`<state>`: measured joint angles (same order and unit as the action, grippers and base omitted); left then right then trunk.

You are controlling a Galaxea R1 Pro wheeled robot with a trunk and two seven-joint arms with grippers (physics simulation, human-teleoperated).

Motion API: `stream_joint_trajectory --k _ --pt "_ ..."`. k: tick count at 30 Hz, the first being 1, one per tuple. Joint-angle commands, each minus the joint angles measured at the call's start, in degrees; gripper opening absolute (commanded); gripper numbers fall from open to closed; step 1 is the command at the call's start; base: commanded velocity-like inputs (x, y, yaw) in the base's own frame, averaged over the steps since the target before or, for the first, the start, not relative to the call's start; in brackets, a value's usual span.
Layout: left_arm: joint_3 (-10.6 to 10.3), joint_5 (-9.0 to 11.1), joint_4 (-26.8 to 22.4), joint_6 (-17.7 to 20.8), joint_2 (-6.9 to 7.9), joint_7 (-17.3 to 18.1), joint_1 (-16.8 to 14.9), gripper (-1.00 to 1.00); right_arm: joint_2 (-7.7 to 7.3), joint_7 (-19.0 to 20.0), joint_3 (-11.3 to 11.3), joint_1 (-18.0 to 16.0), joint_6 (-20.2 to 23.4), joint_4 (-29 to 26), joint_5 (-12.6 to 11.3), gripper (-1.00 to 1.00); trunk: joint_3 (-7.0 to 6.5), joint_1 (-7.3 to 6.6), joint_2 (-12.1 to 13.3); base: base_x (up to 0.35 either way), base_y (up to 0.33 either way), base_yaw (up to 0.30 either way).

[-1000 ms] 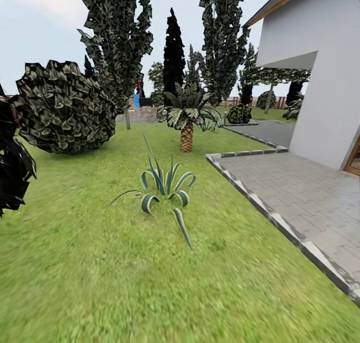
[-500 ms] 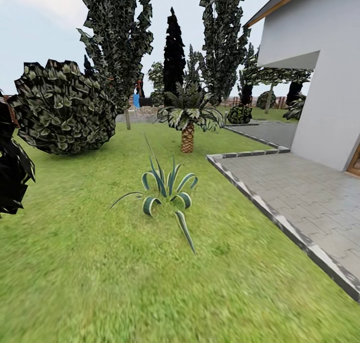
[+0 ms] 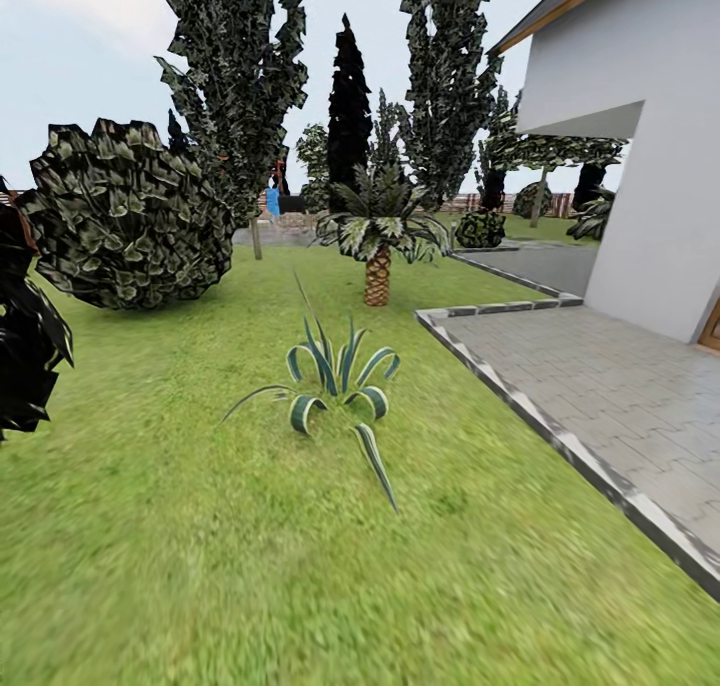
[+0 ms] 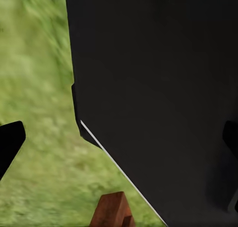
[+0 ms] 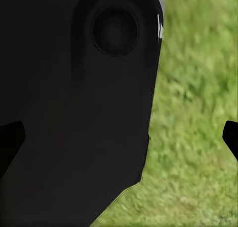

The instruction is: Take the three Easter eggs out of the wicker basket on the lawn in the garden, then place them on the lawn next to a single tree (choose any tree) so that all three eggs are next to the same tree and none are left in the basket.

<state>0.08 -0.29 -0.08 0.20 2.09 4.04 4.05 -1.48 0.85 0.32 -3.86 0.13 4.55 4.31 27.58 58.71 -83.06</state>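
Note:
The Easter eggs and the wicker basket are out of view. The lawn [image 3: 190, 566] spreads wide ahead of me. A tall tree [image 3: 237, 76] with dark blocky leaves stands at the lawn's far side, its thin trunk [image 3: 256, 238] meeting the grass. In the left wrist view my left gripper [image 4: 119, 140] is open over grass, one dark fingertip [image 4: 10, 142] at each edge of the picture, with a black part of my body close behind. My right gripper [image 5: 119, 140] is open too, fingertips [image 5: 10, 142] wide apart and nothing between them.
A striped agave [image 3: 335, 376] grows mid-lawn straight ahead, a short palm [image 3: 377, 266] behind it. A big round bush [image 3: 125, 216] and dark foliage [image 3: 25, 346] stand left. A kerbed paved patio [image 3: 620, 396] and white house wall [image 3: 650, 196] lie right. A brown wooden piece [image 4: 111, 212] shows near the left gripper.
The whole head view has shifted a little: the agave and palm sit slightly lower and further right in the picture, so the camera has moved. The plants themselves have not moved.

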Motion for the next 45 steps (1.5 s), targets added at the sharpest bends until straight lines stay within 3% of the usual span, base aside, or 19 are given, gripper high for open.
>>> stream_joint_trajectory --k 1,14,33,45 --pt "0.02 -0.04 -0.01 0.04 0.01 0.21 -0.01 1.00 -0.02 0.10 -0.02 -0.08 0.03 0.14 0.44 1.00 0.04 0.02 -0.02 0.231 0.227 0.000" --pt "0.01 -0.06 -0.01 0.07 0.01 0.18 -0.01 1.00 0.03 0.11 -0.06 -0.07 0.03 0.26 0.36 1.00 0.04 0.02 -0.02 0.262 0.232 -0.010" --pt "0.01 -0.06 -0.01 0.07 0.01 0.18 -0.01 1.00 0.07 0.12 -0.06 -0.08 0.05 0.36 0.08 1.00 0.04 0.02 -0.02 0.291 0.199 -0.271" --pt "0.02 -0.06 -0.01 0.15 0.01 0.26 -0.01 1.00 0.07 0.03 -0.06 -0.09 0.05 0.33 0.08 1.00 0.04 0.02 -0.02 0.308 0.195 -0.034"
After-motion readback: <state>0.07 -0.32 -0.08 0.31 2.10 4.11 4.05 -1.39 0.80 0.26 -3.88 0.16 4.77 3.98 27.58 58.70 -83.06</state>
